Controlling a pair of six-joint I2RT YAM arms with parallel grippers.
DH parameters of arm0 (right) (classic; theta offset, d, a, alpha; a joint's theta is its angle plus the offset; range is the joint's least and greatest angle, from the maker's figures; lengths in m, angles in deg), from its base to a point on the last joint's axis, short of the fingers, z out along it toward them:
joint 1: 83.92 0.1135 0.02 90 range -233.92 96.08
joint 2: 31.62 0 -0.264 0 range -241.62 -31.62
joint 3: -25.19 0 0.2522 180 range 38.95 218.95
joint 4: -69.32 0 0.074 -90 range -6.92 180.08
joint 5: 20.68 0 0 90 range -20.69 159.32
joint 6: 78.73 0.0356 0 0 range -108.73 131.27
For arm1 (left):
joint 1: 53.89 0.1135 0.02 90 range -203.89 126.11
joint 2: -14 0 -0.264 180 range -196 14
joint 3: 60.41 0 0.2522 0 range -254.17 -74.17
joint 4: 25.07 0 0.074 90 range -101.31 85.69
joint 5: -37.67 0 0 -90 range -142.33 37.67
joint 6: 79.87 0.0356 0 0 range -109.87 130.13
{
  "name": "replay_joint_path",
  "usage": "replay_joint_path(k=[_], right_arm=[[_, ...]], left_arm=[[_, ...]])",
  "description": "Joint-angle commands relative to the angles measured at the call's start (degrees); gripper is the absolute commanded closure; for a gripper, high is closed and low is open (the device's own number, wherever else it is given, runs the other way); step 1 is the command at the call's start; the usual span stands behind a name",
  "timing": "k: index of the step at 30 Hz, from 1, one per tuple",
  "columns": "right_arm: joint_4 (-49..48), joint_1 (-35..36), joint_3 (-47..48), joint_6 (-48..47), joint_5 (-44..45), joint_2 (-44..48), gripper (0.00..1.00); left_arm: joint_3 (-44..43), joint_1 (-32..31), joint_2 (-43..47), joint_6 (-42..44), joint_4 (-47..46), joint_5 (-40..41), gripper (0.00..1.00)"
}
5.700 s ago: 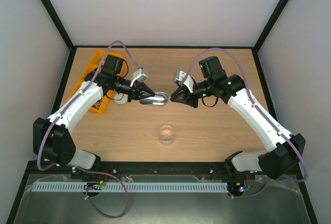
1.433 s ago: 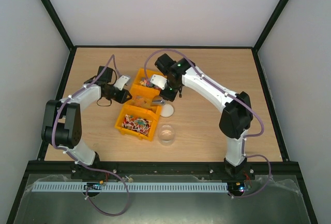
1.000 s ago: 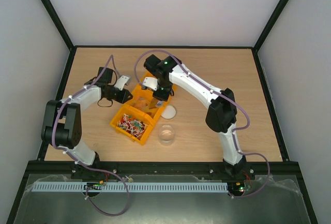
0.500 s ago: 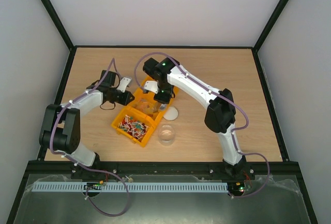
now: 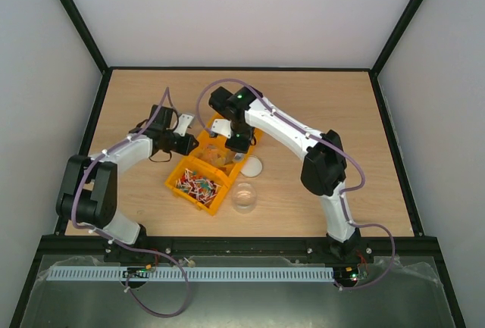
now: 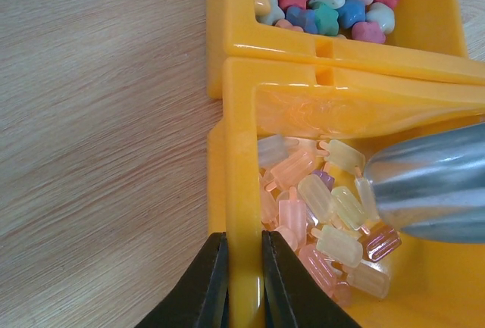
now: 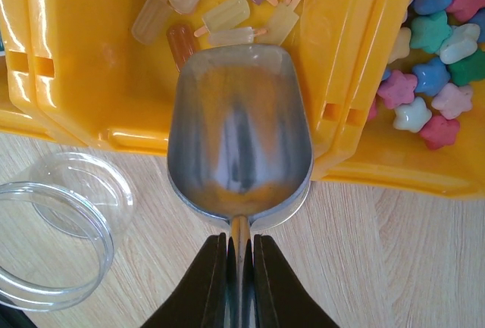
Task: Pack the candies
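The candies, small star-shaped sweets in pink, blue, green and cream, fill the end compartment of a yellow bin; they also show in the right wrist view. My left gripper is shut on the bin's side wall. My right gripper is shut on the handle of a metal scoop. The scoop's bowl is empty and lies over the near wall of the middle compartment, which holds pale popsicle-shaped sweets. The scoop also shows in the left wrist view.
A clear jar stands open in front of the bin, its lid flat beside it. The jar shows at the lower left of the right wrist view, the lid mostly hidden under the scoop. The bin's nearest compartment holds red-and-white stick pieces.
The bin has come from the table's far left to the middle and turned. My right gripper took the scoop alone and moved over the bin. My left gripper closed on the bin wall.
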Motion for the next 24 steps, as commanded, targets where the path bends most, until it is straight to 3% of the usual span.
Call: replay_joint_path(k=[1, 16, 24], right_arm=[[-4.2, -0.4, -5.9, 1.6, 1.0, 1.3, 0.99], [-21.2, -1.7, -23.5, 3.7, -1.4, 7.7, 0.99], [-35.8, -2.8, -35.5, 6.3, -5.0, 11.1, 0.99]], left_arm=[[2.1, -0.6, 2.6, -0.2, 0.0, -1.1, 0.98], [3.9, -0.7, 3.5, -0.4, -1.8, -3.0, 0.98], [4.4, -0.7, 3.4, -0.8, -2.3, -3.4, 0.98]])
